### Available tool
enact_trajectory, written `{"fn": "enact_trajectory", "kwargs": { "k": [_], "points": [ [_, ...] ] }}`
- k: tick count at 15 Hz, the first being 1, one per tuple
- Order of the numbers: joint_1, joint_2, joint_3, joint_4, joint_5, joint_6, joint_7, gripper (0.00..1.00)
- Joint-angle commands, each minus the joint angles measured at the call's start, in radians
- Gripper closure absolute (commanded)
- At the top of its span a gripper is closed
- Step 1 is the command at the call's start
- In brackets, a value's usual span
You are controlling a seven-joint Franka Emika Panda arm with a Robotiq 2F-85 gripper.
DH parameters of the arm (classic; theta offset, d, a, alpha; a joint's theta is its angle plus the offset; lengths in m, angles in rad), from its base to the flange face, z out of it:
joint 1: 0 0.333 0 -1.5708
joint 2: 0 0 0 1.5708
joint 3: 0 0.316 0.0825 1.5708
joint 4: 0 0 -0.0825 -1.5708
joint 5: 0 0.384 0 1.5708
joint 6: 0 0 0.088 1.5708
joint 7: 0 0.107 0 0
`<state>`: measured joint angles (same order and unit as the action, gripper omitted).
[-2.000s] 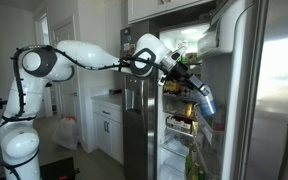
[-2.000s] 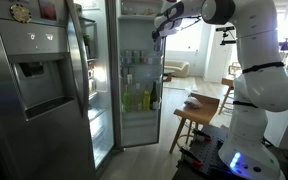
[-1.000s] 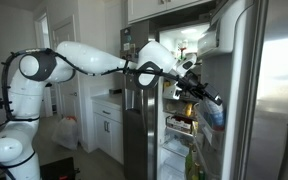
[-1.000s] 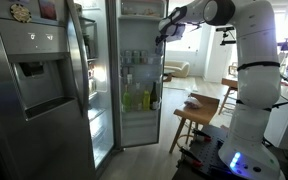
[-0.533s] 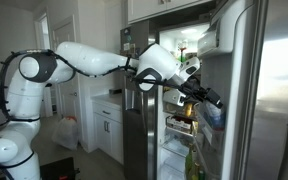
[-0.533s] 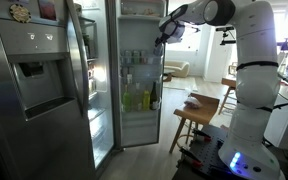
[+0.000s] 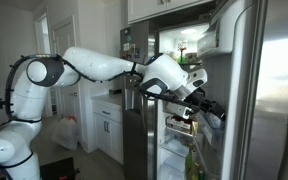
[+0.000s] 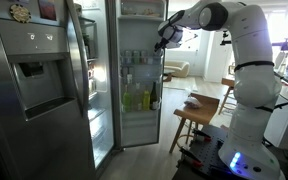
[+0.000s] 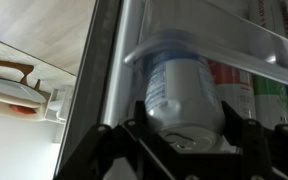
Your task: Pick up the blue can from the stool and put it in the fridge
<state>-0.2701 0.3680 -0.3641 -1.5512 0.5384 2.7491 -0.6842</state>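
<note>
Two fingers (image 9: 136, 146) — blue can (image 9: 184, 88) between

Kitchen scene: a white base cabinet (image 7: 109, 128) with dark handles stands under a pale counter (image 7: 108, 100), and a white bag (image 7: 66, 132) slumps on the floor just off the counter's left corner. White upper cabinets (image 7: 147, 9) run above. In an exterior view, a wooden stool (image 8: 200, 108) with splayed legs stands on the floor, well apart from a pale sofa (image 8: 174, 70) in the sunlit room beyond. Green and yellow bottles (image 8: 136, 99) line up in a lit row. Close up, red- and green-labelled containers (image 9: 248, 95) stand side by side — their lettering too blurred to read.
</note>
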Motion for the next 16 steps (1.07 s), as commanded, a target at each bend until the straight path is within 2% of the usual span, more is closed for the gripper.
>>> {"fn": "enact_trajectory", "kwargs": {
  "k": [1,2,3,10,11,12,13,14,16],
  "points": [
    [-0.033,0.074,0.019,0.111,0.026,-0.055,0.003,0.53],
    [-0.034,0.095,0.019,0.132,0.020,-0.067,0.015,0.53],
    [-0.114,0.097,0.120,0.145,-0.070,-0.058,0.076,0.53],
    [-0.197,0.172,0.238,0.253,-0.225,-0.084,0.228,0.53],
    [-0.199,0.179,0.243,0.264,-0.239,-0.085,0.242,0.44],
    [-0.202,0.185,0.248,0.276,-0.252,-0.088,0.256,0.07],
    [-0.204,0.192,0.252,0.287,-0.263,-0.091,0.268,0.06],
    [-0.203,0.196,0.255,0.295,-0.272,-0.092,0.275,0.00],
    [-0.201,0.203,0.258,0.311,-0.290,-0.090,0.294,0.00]
  ]
}}
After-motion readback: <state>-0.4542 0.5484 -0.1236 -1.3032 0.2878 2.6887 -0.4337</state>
